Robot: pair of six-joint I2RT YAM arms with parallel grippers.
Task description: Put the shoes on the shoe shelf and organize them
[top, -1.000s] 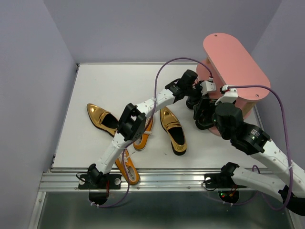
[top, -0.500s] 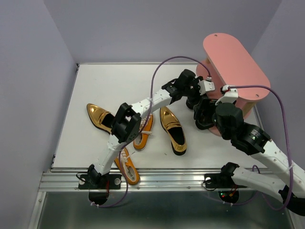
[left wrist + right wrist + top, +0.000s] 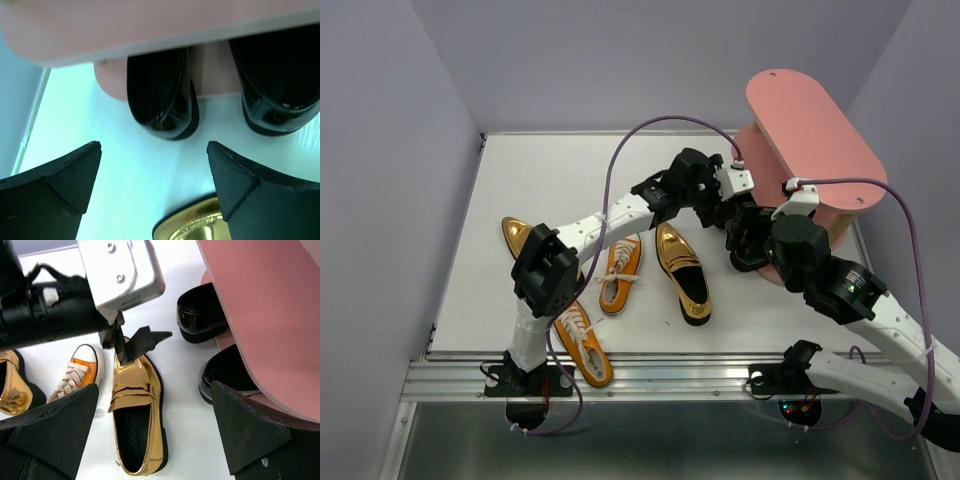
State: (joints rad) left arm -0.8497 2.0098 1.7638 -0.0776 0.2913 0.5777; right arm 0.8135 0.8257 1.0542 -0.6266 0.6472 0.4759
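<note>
Two glossy black dress shoes (image 3: 162,100) (image 3: 275,85) sit side by side on the low board of the pink shoe shelf (image 3: 810,120), heels sticking out; they also show in the right wrist view (image 3: 200,312) (image 3: 230,372). My left gripper (image 3: 154,165) is open and empty, just in front of them, over the toe of a gold loafer (image 3: 192,227). My right gripper (image 3: 155,390) is open and empty above that same loafer (image 3: 135,420), next to the shelf (image 3: 265,315). In the top view the left gripper (image 3: 713,210) and right gripper (image 3: 748,245) are close together.
The gold loafer (image 3: 682,272) lies mid-table. One orange sneaker (image 3: 620,272) lies left of it, another (image 3: 582,345) near the front edge. A second gold loafer (image 3: 525,240) lies further left, partly under the left arm. Purple cables loop above both arms.
The left arm's elbow has swung left and its gripper has drawn back a little from the shelf, toward the gold loafer's toe. The right arm and the shoes have not moved.
</note>
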